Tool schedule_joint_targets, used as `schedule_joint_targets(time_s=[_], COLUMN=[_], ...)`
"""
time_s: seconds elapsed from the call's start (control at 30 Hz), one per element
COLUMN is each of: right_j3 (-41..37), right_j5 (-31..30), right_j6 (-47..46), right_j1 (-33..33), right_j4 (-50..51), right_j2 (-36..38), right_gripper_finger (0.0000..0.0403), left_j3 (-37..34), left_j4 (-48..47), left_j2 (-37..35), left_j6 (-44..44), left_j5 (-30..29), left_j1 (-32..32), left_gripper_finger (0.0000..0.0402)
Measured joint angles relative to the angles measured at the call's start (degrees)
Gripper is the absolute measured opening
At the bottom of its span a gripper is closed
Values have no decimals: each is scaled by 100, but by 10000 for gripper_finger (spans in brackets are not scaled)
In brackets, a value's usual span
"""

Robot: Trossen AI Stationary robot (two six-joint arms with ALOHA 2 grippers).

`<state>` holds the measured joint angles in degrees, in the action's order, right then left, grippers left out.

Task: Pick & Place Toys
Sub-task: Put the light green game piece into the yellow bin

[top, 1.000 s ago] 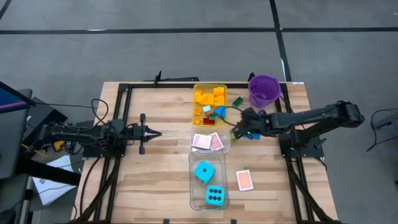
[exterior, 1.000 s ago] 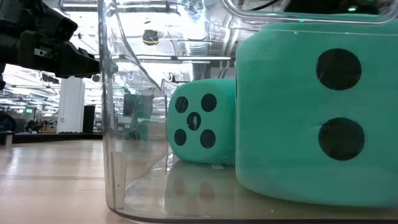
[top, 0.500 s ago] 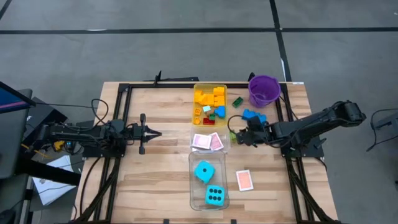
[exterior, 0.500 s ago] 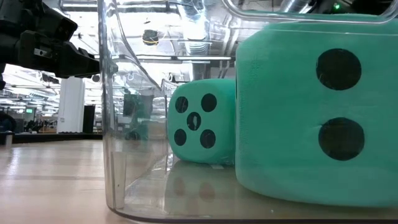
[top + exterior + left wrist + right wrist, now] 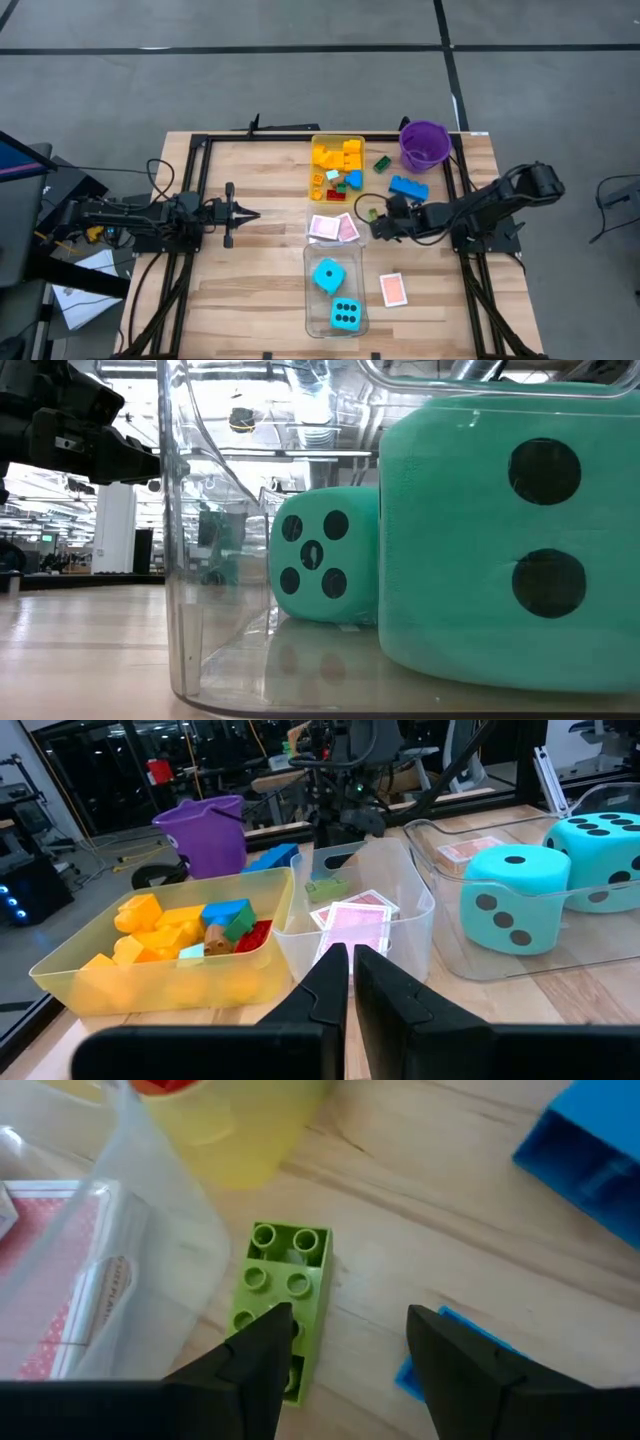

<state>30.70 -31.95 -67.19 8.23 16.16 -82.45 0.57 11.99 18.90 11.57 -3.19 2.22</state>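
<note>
green studded plastic brick [image 5: 280, 1295] flat on pale wooden table [image 5: 450, 1230]
right gripper [image 5: 345, 1355] spread empty above it, perhaps touching; left gripper [image 5: 350, 982] closed.

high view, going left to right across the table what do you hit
left gripper, shut and waiting → yellow-tinted tray of bricks → right gripper, open over a green brick → blue brick → purple bucket
</note>
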Motion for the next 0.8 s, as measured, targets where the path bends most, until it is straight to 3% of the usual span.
schedule_joint_targets(time_s=[0.47,0.8], right_j3=[-11,0], right_j5=[42,62], right_j6=[236,312], right_j1=[4,0], right_j4=[-191,-480], right_j2=[211,-127], right_gripper_finger=[196,196], left_j3=[1,1], left_j4=[44,142], left_j2=[0,0], left_j6=[0,0], left_j5=[1,1], left_j1=[0,-2], left_gripper_finger=[17,17])
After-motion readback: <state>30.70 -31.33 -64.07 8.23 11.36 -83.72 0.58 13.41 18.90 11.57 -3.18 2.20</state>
